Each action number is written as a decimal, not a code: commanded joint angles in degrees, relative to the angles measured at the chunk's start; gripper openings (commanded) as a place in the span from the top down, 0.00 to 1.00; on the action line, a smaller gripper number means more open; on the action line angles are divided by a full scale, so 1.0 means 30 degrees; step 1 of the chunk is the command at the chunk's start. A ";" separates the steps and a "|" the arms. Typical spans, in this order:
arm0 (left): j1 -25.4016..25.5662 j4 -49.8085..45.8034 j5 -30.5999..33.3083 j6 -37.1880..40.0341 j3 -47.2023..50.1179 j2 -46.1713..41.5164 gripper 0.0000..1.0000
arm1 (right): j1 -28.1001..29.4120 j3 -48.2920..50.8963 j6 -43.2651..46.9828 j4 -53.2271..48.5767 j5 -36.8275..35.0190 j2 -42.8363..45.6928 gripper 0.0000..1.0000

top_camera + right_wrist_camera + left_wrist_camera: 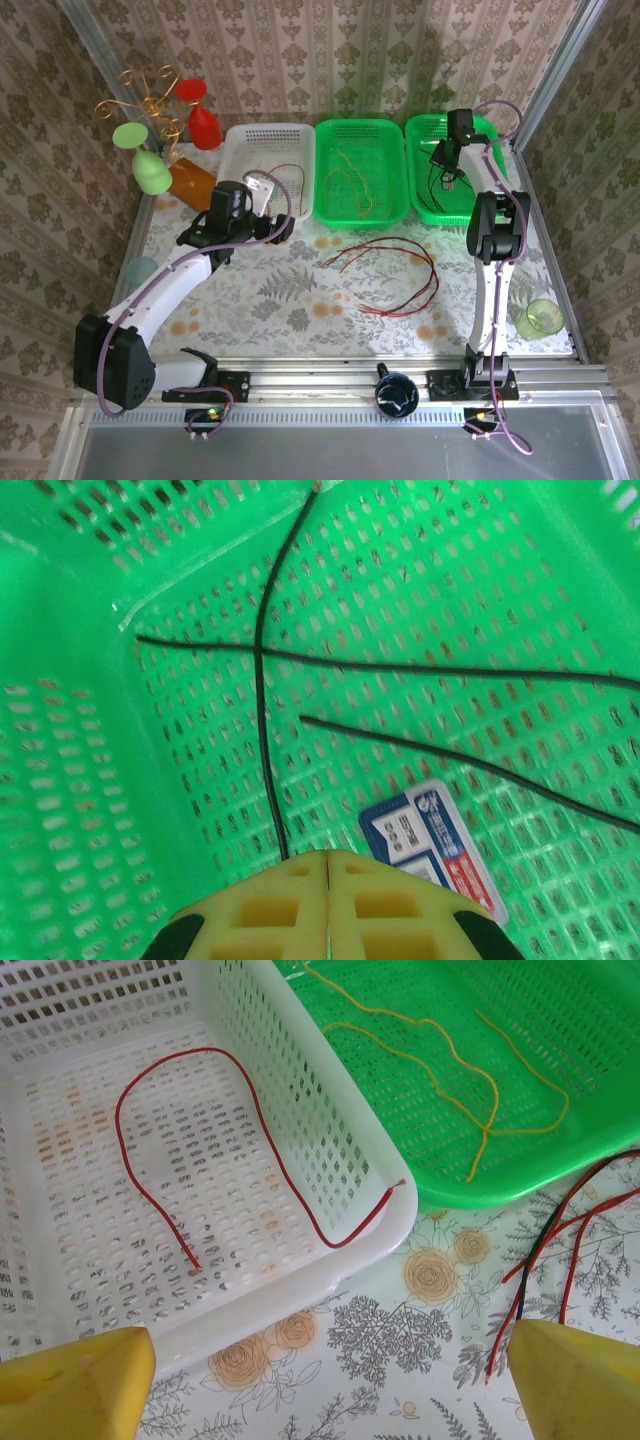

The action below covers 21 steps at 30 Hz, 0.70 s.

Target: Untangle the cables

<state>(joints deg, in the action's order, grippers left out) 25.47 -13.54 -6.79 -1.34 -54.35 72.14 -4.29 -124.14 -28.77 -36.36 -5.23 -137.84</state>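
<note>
Right gripper (328, 865) first: jaws fully closed, the two yellow pads (270, 910) pressed flat together with only a seam between them. They're blocky, with rectangular pockets moulded in. A thin black cable (262, 730) runs straight down to the pad tips, a bit left of the seam. Honestly can't tell if it's pinched or just touching. Two more black strands (420, 668) cross the floor of the right green basket (60, 780), which is glossy plastic mesh full of little slots. A blue, white and red sticker (430, 840) sits on the mesh floor just beside the pads.

Left gripper (330, 1385): jaws wide apart, gripping nothing, yellow fingers (70, 1385) at either side of the wrist view. It hangs over the tabletop (400, 1360), which has a floral print, just in front of the corner of the white basket (395, 1225). That basket has the same slotted plastic and rounded corners. A single red cable (250, 1100) lies in it in an arch shape, one end up at the corner rim.

Next door, the middle green basket (600, 1140) holds wavy yellow cables (450, 1060).

The loose red and black cables (400, 270) sprawl in open loops on the tabletop in front of the green baskets, between the two arms.
</note>
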 commanded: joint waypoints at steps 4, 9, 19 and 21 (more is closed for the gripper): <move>0.0093 -0.3572 0.0266 -0.0740 -0.1660 0.0711 0.11 | -0.0599 -0.2107 -0.0520 -0.3517 0.1720 -0.1180 0.79; 0.0094 -0.4631 0.0144 -0.1139 -0.2739 0.1522 0.11 | -0.1112 -0.2099 -0.0692 -0.4208 0.2685 -0.0549 0.54; 0.0093 -0.5300 -0.0519 -0.1573 -0.3912 0.2154 0.12 | -0.1695 0.1230 -0.1762 -0.2244 0.5495 0.3926 0.19; 0.0093 -0.5345 -0.0535 -0.1630 -0.4071 0.2196 0.12 | -0.1732 0.2781 -0.2292 -0.1203 0.6101 0.5267 0.16</move>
<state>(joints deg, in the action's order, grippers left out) 25.47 -27.53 -7.49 -4.89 -64.40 78.00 -9.37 -119.26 -33.10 -43.88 8.14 -129.51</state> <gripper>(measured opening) 0.882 0.826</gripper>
